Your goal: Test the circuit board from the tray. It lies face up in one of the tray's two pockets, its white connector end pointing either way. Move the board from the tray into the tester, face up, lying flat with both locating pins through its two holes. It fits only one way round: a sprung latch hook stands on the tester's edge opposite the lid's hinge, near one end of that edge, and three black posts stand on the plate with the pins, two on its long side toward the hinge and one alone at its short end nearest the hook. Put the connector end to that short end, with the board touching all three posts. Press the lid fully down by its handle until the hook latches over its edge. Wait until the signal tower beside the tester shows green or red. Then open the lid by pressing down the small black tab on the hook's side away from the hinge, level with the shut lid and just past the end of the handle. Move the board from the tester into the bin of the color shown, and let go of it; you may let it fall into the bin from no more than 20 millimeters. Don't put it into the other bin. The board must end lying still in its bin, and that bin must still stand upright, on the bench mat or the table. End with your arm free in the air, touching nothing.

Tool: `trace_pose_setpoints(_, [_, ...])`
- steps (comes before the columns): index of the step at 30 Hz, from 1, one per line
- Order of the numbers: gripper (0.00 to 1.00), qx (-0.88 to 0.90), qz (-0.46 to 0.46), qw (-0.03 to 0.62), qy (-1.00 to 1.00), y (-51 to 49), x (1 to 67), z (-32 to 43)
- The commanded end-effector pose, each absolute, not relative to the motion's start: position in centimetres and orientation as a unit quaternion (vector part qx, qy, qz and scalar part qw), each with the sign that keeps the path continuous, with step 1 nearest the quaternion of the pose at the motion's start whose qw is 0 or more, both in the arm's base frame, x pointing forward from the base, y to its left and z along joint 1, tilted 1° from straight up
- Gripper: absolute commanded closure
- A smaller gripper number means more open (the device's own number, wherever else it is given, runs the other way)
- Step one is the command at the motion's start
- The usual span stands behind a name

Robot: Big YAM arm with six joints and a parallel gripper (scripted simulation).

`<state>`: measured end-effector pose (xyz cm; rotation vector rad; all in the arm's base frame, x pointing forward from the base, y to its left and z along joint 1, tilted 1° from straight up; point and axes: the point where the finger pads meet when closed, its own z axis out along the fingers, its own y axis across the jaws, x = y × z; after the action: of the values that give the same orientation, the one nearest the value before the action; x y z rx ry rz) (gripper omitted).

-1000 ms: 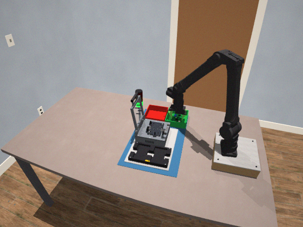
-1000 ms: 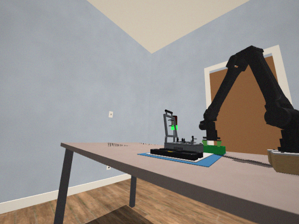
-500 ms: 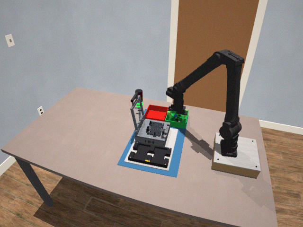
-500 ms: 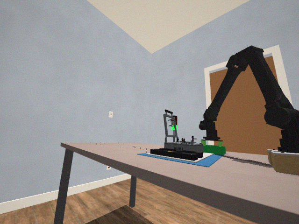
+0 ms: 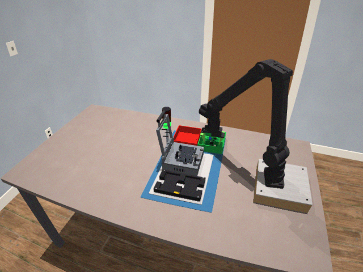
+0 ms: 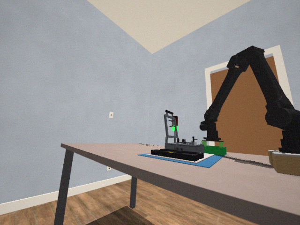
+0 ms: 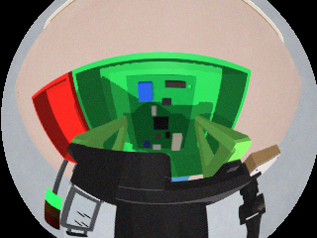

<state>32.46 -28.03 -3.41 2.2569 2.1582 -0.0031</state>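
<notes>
The circuit board (image 7: 179,99) (image 5: 211,140) lies face up inside the green bin (image 5: 211,149) (image 6: 215,150) (image 7: 237,101), seemingly on its floor. My gripper (image 5: 211,136) (image 6: 212,144) (image 7: 160,119) is open over the bin, its green fingers apart on either side of the board, with gaps visible beside it. Whether the fingertips touch the bin is hidden. The signal tower (image 5: 167,125) (image 6: 174,128) (image 7: 52,198) shows green. The tester (image 5: 183,169) (image 6: 185,147) has its lid (image 5: 160,141) (image 6: 166,125) standing open, and no board shows on its plate.
The red bin (image 5: 187,136) (image 7: 58,116) stands empty right beside the green one. The black tray (image 5: 190,187) (image 6: 177,154) lies in front of the tester, its pockets empty. The raised lid and handle (image 5: 161,115) stand high near the tower. The blue mat (image 5: 207,204) lies beneath.
</notes>
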Motion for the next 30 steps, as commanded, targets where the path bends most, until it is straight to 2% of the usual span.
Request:
trace_pose_setpoints(1, [0.08, 0.718, 0.000, 0.016, 0.696, -27.9, 33.1, -3.6])
trace_pose_setpoints(22, [0.08, 0.718, 0.000, 0.020, 0.696, -28.0, 33.2, -3.1])
trace_pose_setpoints(30, [0.08, 0.717, 0.003, 0.044, 0.695, -29.3, 34.8, 1.4])
